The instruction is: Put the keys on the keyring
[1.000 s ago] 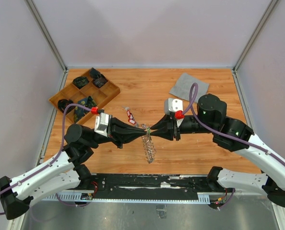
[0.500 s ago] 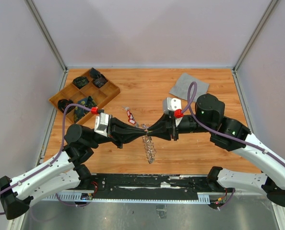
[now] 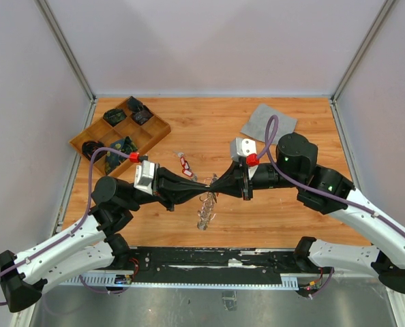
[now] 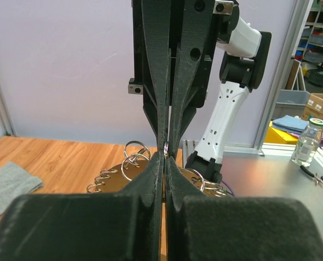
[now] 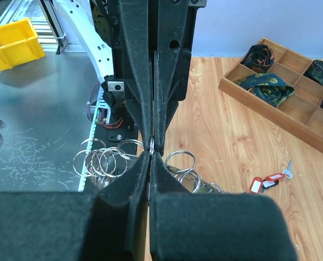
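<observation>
- Right wrist view: the right gripper (image 5: 150,155) is now clenched. Its two fingertips press together on a thin silver wire of the keyring (image 5: 104,159). A second ago these jaws stood partly apart, so this grasp is new.
- The left gripper (image 4: 165,160) is clenched on the same wire, tip to tip with the right one, and it is unchanged.
- Top external view: the keyring hangs just under the place where the two grippers meet, above the table (image 3: 271,218) toward its near edge. Compared with a second ago, it looks pulled up and swung a little to the left, and the right arm has come slightly leftward.
- My judgement is that the ring is now held from both sides, probably to steady it or to open it. As far as I can see, no key is on it yet.
- The small split rings (image 5: 180,161) fringe the keyring close to the pinch point. They may crowd the place where a key must go in.
- The keys (image 3: 185,163), with red tags, lie on the table just behind the left gripper, and nothing touches them. Both grippers are busy, so none is free to fetch them.
- The wooden tray (image 3: 163,127) with dark things inside and the grey cloth (image 3: 268,121) lie well apart at the back, not in the way.
</observation>
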